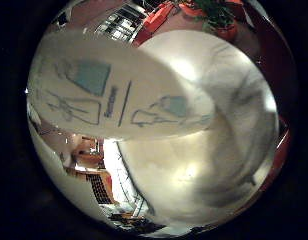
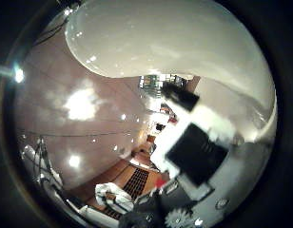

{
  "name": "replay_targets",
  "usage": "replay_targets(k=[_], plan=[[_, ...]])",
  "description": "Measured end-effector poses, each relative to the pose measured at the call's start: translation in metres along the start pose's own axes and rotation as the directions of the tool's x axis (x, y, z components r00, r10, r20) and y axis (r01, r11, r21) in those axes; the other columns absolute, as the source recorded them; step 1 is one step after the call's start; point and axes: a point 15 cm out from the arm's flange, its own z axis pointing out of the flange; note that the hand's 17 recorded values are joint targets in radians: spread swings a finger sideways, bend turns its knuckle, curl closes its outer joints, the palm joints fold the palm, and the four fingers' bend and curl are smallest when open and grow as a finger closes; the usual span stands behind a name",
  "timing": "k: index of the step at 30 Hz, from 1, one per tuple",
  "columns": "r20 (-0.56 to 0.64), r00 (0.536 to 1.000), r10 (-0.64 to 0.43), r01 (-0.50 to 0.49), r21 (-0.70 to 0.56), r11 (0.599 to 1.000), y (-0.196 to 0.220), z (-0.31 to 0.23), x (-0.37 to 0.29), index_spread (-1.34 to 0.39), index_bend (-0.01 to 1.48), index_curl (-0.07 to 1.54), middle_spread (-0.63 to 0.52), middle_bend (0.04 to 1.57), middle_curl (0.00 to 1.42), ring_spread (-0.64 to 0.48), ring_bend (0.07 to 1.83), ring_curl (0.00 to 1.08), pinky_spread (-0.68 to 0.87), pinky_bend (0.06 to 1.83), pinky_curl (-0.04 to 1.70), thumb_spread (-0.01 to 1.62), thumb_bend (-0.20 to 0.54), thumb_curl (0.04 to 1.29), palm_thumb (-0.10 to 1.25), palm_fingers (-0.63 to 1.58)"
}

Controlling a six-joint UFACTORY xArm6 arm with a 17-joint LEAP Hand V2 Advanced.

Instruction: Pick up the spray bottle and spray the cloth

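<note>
The spray bottle (image 1: 119, 95) fills much of both palm views, which places its white body directly against the palm. In the little finger side view its printed label faces the camera, with pale blue pictograms visible on it. In the thumb side view the smooth, glossy white shoulder of the same bottle occupies the upper part of the field. The hand (image 2: 194, 147) shows there as white and black segments bent across in front of the bottle, so the fingers appear curled around the bottle body in a closed grasp. The exact contact points of the fingertips are not visible. Behind the label a large pale, softly shaded mass (image 1: 224, 150) fills the rest of the little finger side view; whether this is the cloth cannot be determined. No table surface or edge is identifiable, so the bottle's position relative to one cannot be stated. The room background shows a reddish surface (image 2: 84, 109) with light reflections. Assessment: the pick-up step appears complete, as the bottle is held close in the hand. The spray step is judged outstanding, since neither nozzle, trigger nor any spray is in view.
</note>
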Motion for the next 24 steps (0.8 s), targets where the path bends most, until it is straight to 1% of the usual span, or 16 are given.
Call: replay_targets(k=[1, 2, 3, 5, 9, 12, 15, 18, 20, 22, 24], plan=[[0.007, 1.000, 0.007, -0.007, -0.010, 1.000, 0.001, 0.004, -0.003, -0.31, 0.25, 0.44, -0.16, 0.60, 0.56, -0.18, 0.92, 0.43, -0.14, 0.71, 0.35, 1.02, -0.007, 0.46, 0.94, 1.14], [0.013, 1.000, 0.009, -0.009, -0.019, 1.000, 0.003, 0.008, -0.005, -0.33, 0.31, 0.48, -0.17, 0.64, 0.58, -0.19, 0.94, 0.45, -0.19, 0.76, 0.38, 1.03, -0.006, 0.47, 0.96, 1.16], [0.017, 1.000, 0.009, -0.008, -0.021, 1.000, 0.002, 0.010, -0.006, -0.34, 0.38, 0.53, -0.17, 0.70, 0.61, -0.18, 0.97, 0.47, -0.24, 0.81, 0.41, 1.07, -0.005, 0.47, 0.98, 1.20], [0.027, 1.000, 0.004, -0.004, -0.020, 1.000, 0.000, 0.016, -0.011, -0.34, 0.47, 0.58, -0.15, 0.83, 0.66, -0.18, 1.01, 0.49, -0.28, 0.87, 0.45, 1.12, -0.007, 0.46, 0.99, 1.25], [0.047, 0.999, -0.003, 0.005, -0.027, 1.000, -0.004, 0.029, -0.026, -0.30, 0.74, 0.71, -0.12, 1.01, 0.70, -0.17, 1.13, 0.54, -0.28, 1.04, 0.55, 1.19, -0.009, 0.44, 1.00, 1.28], [0.044, 0.999, -0.017, 0.018, -0.031, 0.999, -0.006, 0.030, -0.035, -0.28, 0.88, 0.76, -0.11, 1.13, 0.72, -0.18, 1.22, 0.58, -0.25, 1.15, 0.64, 1.22, -0.008, 0.43, 1.01, 1.26], [0.040, 0.998, -0.047, 0.049, -0.044, 0.998, -0.008, 0.032, -0.055, -0.24, 1.02, 0.80, -0.11, 1.24, 0.73, -0.19, 1.30, 0.61, -0.22, 1.21, 0.73, 1.20, -0.007, 0.46, 1.04, 1.21], [0.035, 0.997, -0.066, 0.068, -0.076, 0.995, -0.007, 0.038, -0.077, -0.22, 1.09, 0.80, -0.12, 1.30, 0.74, -0.19, 1.35, 0.64, -0.20, 1.24, 0.82, 1.14, -0.010, 0.50, 1.07, 1.17], [0.031, 0.995, -0.090, 0.093, -0.131, 0.987, -0.002, 0.045, -0.096, -0.21, 1.12, 0.80, -0.12, 1.33, 0.74, -0.20, 1.37, 0.65, -0.19, 1.24, 0.87, 1.10, -0.010, 0.52, 1.08, 1.15], [0.007, 0.991, -0.134, 0.133, -0.202, 0.970, 0.001, 0.046, -0.112, -0.20, 1.15, 0.79, -0.12, 1.35, 0.73, -0.19, 1.38, 0.67, -0.19, 1.24, 0.93, 1.06, -0.014, 0.55, 1.08, 1.14], [-0.034, 0.983, -0.182, 0.165, -0.284, 0.944, 0.007, 0.043, -0.124, -0.20, 1.17, 0.79, -0.12, 1.36, 0.73, -0.20, 1.39, 0.68, -0.18, 1.24, 0.97, 1.04, -0.013, 0.57, 1.08, 1.13]])
